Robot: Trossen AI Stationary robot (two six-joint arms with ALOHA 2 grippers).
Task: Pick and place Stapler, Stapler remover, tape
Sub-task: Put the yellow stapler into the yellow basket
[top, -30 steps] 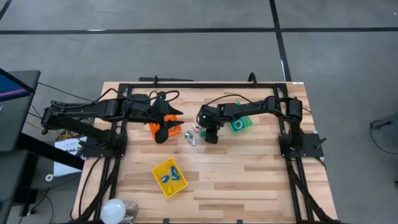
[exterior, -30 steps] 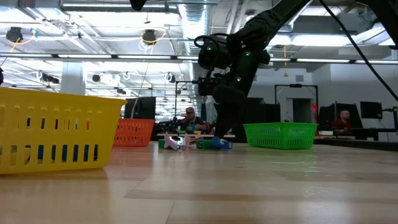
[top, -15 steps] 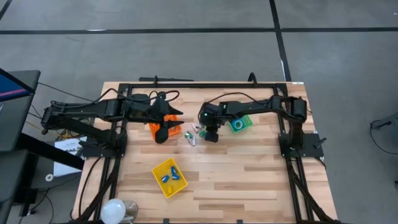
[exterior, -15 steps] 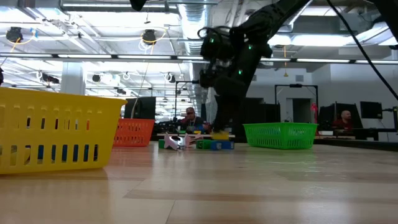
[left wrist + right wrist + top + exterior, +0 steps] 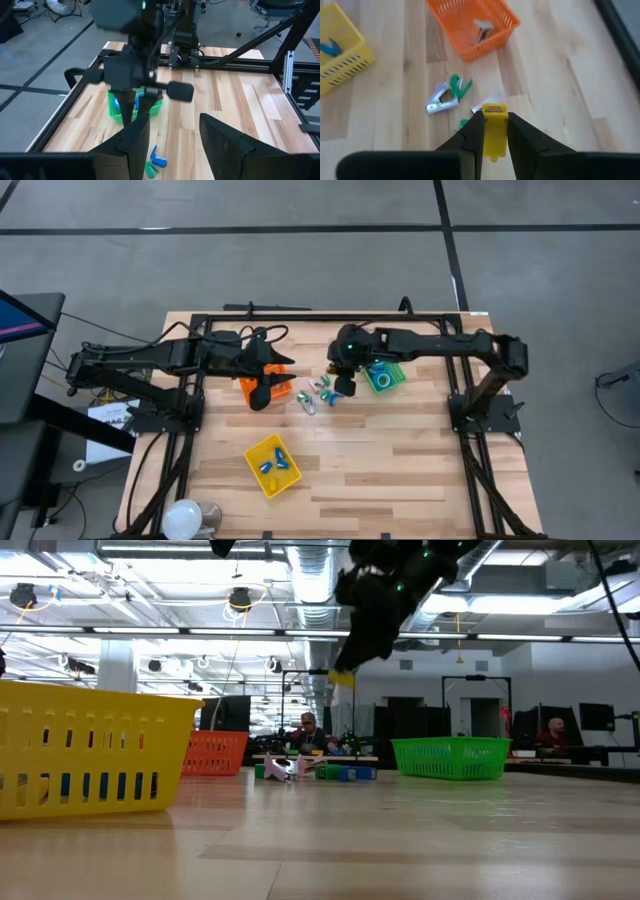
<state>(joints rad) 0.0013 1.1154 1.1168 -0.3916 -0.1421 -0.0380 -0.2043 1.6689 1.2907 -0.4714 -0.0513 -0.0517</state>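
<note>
Wooden tabletop point(image 5: 400, 460) with three bins. My right gripper point(image 5: 494, 131), raised above the loose pile of small pieces point(image 5: 451, 95), pinches a small yellow stapler point(image 5: 494, 131) between its fingers. One blue tape roll point(image 5: 381, 381) lies in the green bin point(image 5: 393, 375). My left gripper point(image 5: 172, 145) hangs spread by the orange bin point(image 5: 262, 387).

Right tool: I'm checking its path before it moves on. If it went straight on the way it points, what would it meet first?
Probably the loose pieces on the table; the orange bin lies beyond. Depth is unclear.
</note>
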